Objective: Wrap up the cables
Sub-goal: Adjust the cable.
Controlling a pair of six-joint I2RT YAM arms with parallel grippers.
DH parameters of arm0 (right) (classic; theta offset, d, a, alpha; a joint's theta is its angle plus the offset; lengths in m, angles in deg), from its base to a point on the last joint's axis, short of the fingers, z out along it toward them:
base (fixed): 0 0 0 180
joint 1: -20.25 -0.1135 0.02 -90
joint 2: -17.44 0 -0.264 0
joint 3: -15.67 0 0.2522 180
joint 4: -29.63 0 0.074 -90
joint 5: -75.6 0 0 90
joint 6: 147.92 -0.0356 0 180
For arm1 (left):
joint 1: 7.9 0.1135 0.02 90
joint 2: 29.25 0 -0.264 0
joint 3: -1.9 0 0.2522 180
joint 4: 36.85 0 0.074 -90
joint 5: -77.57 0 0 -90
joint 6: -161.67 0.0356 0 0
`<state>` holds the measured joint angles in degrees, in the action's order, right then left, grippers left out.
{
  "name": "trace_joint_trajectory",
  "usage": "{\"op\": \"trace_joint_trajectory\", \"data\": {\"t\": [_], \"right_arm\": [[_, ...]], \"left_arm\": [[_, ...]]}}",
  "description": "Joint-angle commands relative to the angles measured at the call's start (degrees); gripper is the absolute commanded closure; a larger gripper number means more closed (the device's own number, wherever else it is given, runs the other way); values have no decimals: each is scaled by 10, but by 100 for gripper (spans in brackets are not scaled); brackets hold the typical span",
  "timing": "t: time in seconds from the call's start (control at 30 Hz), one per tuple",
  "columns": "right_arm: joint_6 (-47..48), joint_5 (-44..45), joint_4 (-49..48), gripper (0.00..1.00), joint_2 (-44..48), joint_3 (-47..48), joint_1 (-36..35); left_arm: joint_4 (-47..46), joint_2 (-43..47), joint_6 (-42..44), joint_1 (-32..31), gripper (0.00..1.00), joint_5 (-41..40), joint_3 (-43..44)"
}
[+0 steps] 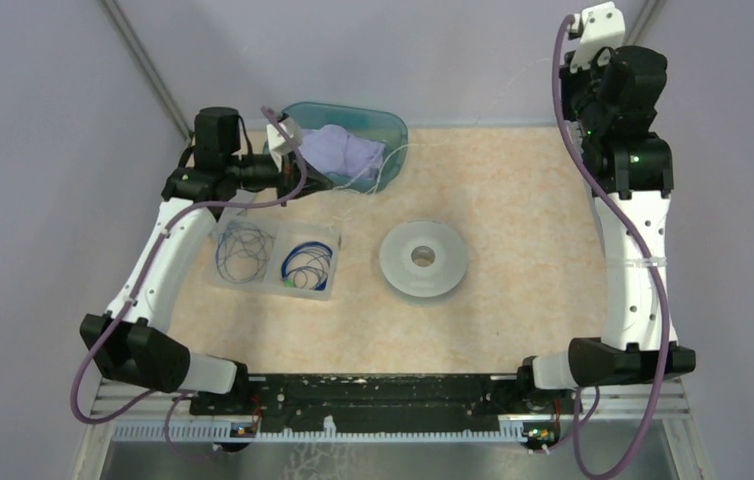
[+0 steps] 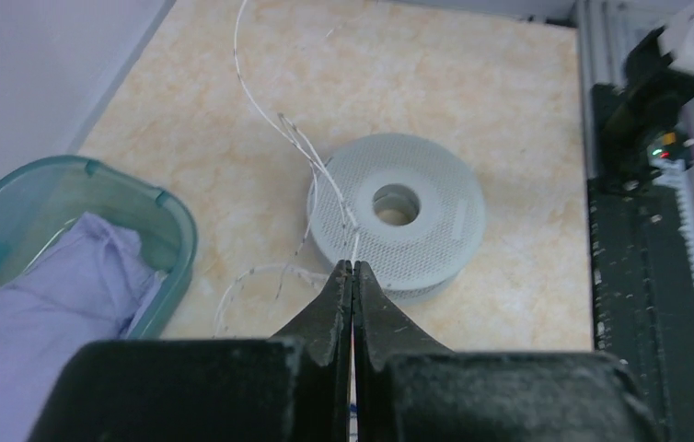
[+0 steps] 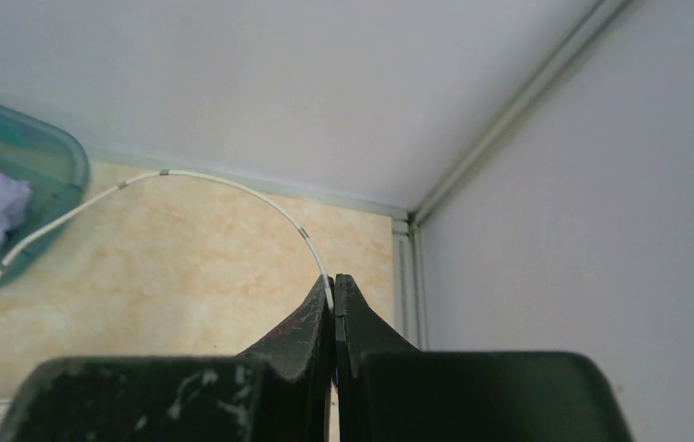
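Plainly, the wrapping has hardly begun. The left gripper (image 2: pixel 352 269) has its jaws pressed together, and the whitish cable (image 2: pixel 281 122) runs out from between the tips, so it looks pinched there. Just ahead of those tips, lying flat on the table, is the spool (image 2: pixel 397 216). Its rim and hub look bare, with no turn of wire seen on it. The cable merely crosses over its near edge and leads away beyond the hand. A loose curl of the same cable lies just left of the fingertips. Further left of this hand is the teal bin (image 2: pixel 178 230) with a purple cloth (image 2: pixel 67 285) in it.

The right gripper (image 3: pixel 332 281), held high, is likewise clamped on the whitish cable, which arcs away from its tips to the left, down toward the bin.

In the overhead view the blue cables (image 1: pixel 287 266) lie coiled in the clear tray (image 1: pixel 336 265), below the left hand and untouched.

By this judgement, one cable is held at two places, ready to be wound. All the winding, and the blue cables, remain to be done.
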<state>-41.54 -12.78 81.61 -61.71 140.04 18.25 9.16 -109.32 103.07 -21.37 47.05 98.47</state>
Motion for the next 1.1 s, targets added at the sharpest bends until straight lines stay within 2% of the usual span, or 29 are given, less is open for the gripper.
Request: {"op": "trace_joint_trajectory", "data": {"t": [0.0,0.1,0.17,0.27,0.37,0.43,0.53,0.67,0.9,1.07], "right_arm": [[63,92,-40,100,10,-35,7],[74,95,-32,100,9,-66,8],[76,61,-24,100,16,-95,8],[60,-41,2,100,24,-126,8],[44,-156,51,100,23,-118,7],[33,-184,68,100,21,-103,7],[25,-189,77,100,22,-78,7],[18,-185,73,100,29,-62,7],[-8,-175,93,100,26,20,7],[-33,-193,101,100,24,87,7]], "left_arm": [[-92,8,-151,10,100,134,29],[-165,5,-254,10,100,163,27],[-189,3,-286,9,100,155,22],[-188,1,-264,1,100,104,2],[-177,-7,-221,-18,100,42,-27],[-161,-14,-174,-46,98,-13,-41],[-129,-35,-93,-104,86,-109,-55],[-138,-77,-50,-145,69,-175,-84],[-126,-148,-6,-145,43,-220,-96],[-134,-173,7,-146,27,-201,-115]]}}
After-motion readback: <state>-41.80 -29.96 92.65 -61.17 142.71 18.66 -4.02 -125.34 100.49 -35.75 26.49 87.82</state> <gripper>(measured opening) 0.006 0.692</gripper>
